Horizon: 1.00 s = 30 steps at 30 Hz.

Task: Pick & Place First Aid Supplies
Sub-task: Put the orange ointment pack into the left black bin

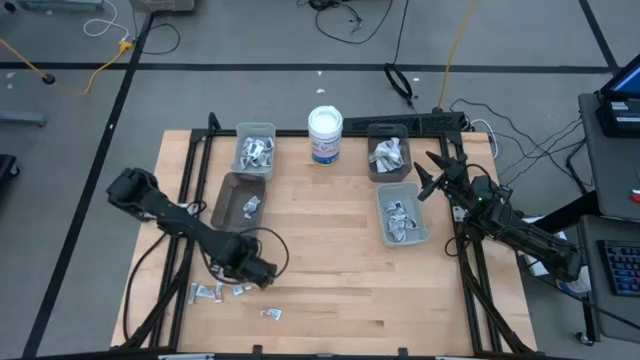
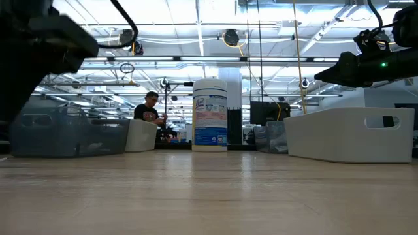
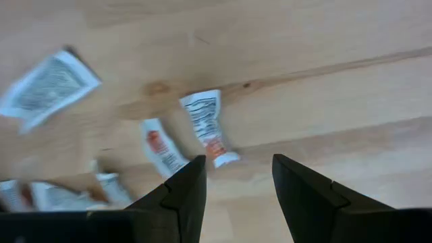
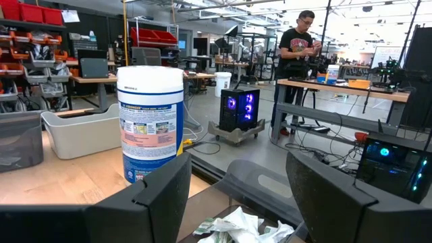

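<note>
Loose first aid supplies lie flat on the wooden table near its front left: small packets (image 1: 205,292), (image 1: 240,291) and one apart (image 1: 271,314). The left wrist view shows white strips with red marks (image 3: 208,128), (image 3: 160,147) and a white printed square (image 3: 47,88). My left gripper (image 1: 258,270) (image 3: 236,182) hangs open over bare wood just beside these packets, pointing down, with nothing between its fingers. My right gripper (image 1: 428,175) (image 4: 236,182) waits open and level at the table's right side, above the bins.
Four bins hold packets: two on the far left (image 1: 255,148), (image 1: 240,198) and two on the far right (image 1: 388,155), (image 1: 402,212). A white round tub with a blue label (image 1: 325,135) (image 4: 150,121) stands at the far edge. Bare wood fills the middle. A person (image 4: 297,47) stands in the room behind.
</note>
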Each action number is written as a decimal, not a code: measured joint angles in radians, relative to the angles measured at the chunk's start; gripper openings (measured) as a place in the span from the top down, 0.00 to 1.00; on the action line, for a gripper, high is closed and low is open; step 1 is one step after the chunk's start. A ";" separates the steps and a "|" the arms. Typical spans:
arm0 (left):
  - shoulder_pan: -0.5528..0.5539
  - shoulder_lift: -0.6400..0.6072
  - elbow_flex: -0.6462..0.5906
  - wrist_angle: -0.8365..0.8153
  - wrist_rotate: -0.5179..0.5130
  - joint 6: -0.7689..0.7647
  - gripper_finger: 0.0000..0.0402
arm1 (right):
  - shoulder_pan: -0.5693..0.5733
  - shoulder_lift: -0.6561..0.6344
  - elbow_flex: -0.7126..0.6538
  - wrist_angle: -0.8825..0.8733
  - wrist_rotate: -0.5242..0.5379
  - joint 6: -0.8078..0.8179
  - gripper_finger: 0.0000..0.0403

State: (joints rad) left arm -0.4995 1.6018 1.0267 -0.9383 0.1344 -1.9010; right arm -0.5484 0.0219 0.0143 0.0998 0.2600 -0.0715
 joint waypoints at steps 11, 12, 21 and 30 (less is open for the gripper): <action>-0.012 0.150 0.000 0.013 -0.019 -0.058 0.56 | 0.000 0.000 0.000 0.000 0.000 0.000 0.41; -0.012 0.159 0.000 0.008 -0.034 -0.061 0.56 | 0.000 0.000 0.000 0.000 0.000 0.000 0.41; -0.005 0.173 0.001 0.023 -0.047 -0.038 0.64 | 0.000 0.000 0.000 0.000 0.000 0.000 0.41; -0.001 0.174 0.000 0.055 -0.034 0.038 0.98 | 0.000 0.000 0.000 0.000 0.000 0.000 0.41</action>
State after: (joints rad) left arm -0.5005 1.7756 1.0271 -0.8835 0.1005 -1.8635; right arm -0.5484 0.0216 0.0147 0.0998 0.2600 -0.0712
